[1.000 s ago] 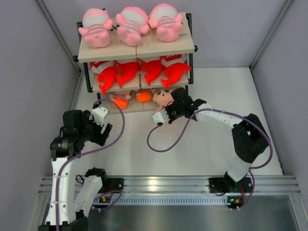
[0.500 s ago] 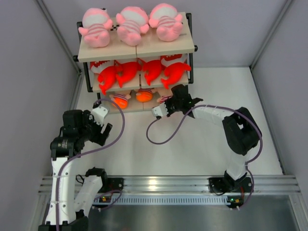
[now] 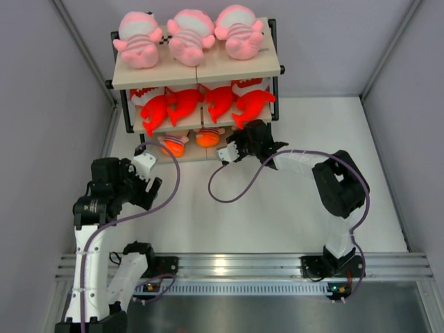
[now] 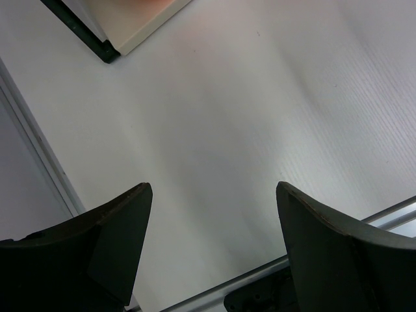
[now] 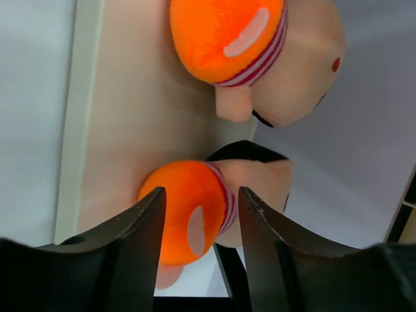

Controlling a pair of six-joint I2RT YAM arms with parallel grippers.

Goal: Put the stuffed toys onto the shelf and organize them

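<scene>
Right claw (image 5: 201, 198) advanced into shelf (image 3: 208, 73), parted around boy toy (image 5: 179, 201), left claw (image 4: 211, 240) wide.

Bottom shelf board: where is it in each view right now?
Top external: bottom board, the beige strip below the sharks.
Left wrist: its corner, top left.
Right wrist: board across the left half, under the boy dolls.
Shared landmark: the dolls' orange shorts, in top external and right wrist only.

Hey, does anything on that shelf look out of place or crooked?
Nothing stands out. Pink babies line the shelf's top board, red sharks the middle, and boys in orange shorts lie on the bottom, one at the right gripper.
</scene>
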